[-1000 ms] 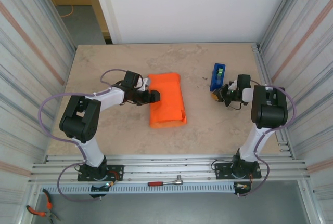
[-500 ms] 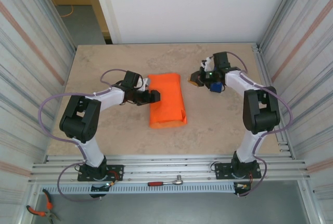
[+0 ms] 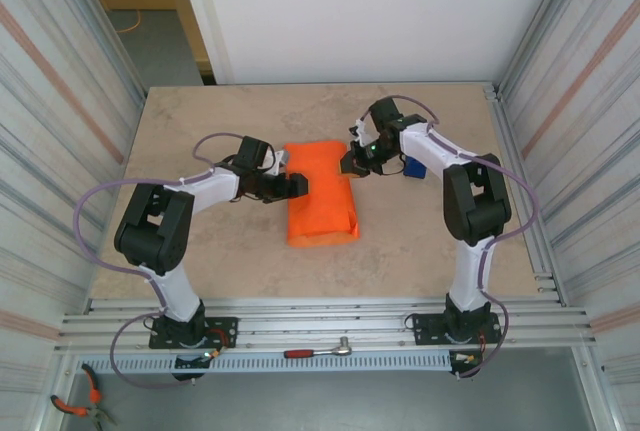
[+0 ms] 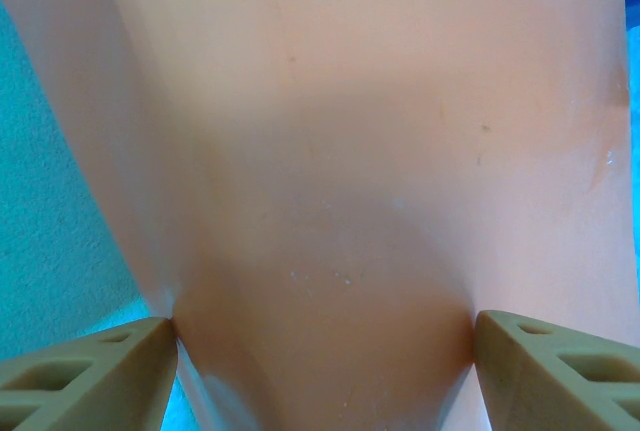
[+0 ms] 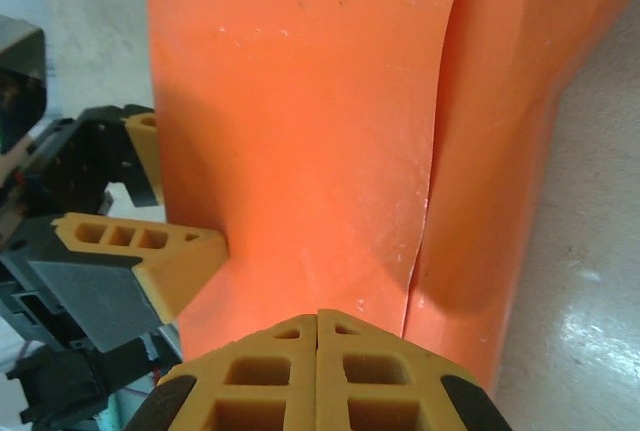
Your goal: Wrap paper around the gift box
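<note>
Left jaws: wide apart, one pad on each side of the wrapped bundle, clamped on the paper. The left gripper (image 3: 296, 186) meets the bundle at its left edge.
Right jaws: pressed together, a thin piece of tape between them. The right gripper (image 5: 318, 353) points its tip at the top of the bundle, just right of the left fingers (image 5: 150, 251).
Paper (image 3: 320, 196): bright orange, folded into a long packet at mid-table, its near end loose and slightly flared.
Seam (image 5: 435, 141): one flap overlaps the other along the packet's length, with a slight gap at the edge.
Box: hidden; judged to lie inside the folds.
Dispenser (image 3: 412, 165): blue, just right of the packet, behind the right arm.
Table (image 3: 200, 121): beige, flat, bare around the packet.
Step in hand (judged): stick the tape on the seam while the left grip steadies the packet.
Method advised: bring the closed tip down on the seam, then release the tape and press it flat. Keep the left clamp firm but not crushing.
Risk: a sideways push could lift the flap or twist the packet out of the clamp.
</note>
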Tool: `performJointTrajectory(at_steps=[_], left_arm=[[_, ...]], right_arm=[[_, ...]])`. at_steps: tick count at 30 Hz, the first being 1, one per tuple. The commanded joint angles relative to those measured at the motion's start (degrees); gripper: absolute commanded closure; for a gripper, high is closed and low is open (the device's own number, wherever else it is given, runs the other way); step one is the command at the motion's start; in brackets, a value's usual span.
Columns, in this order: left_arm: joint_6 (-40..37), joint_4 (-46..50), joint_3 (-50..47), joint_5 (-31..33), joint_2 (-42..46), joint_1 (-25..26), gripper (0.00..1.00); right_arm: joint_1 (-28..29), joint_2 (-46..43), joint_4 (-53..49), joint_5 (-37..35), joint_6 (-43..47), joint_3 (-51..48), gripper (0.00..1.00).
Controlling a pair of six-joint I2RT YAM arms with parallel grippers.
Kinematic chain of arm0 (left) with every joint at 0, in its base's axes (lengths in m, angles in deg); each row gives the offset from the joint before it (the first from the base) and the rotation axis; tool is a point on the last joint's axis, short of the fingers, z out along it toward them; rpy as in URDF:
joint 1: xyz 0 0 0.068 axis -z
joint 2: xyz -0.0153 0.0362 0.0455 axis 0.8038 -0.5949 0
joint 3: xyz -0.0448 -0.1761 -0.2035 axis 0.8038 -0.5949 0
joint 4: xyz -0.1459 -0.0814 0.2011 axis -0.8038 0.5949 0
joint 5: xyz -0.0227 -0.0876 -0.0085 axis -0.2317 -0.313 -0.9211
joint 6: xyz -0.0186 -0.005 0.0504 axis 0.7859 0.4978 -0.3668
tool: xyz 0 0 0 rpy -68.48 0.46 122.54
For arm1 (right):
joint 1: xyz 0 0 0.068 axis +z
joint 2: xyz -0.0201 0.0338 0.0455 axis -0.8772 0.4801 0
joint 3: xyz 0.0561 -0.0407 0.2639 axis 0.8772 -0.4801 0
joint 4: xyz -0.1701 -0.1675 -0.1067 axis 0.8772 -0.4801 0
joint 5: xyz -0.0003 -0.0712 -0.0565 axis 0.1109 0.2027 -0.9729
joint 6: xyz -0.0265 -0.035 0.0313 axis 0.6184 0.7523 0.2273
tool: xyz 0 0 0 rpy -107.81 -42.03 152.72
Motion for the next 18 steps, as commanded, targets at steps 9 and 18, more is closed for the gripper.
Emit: performJointTrajectory(at_steps=[9,18], left_arm=[[-1.8,8.3,-3.8,10.9,-5.7,0.5,0.23],[-1.8,8.3,-3.7,11.2,-5.9,0.6,0.23]], right_arm=[[0.2,2.8,-7.4,-3.8,5.9,4.6,1.0],[1.1,6.1,-8.9,-7.8,7.3,5.7,1.0]])
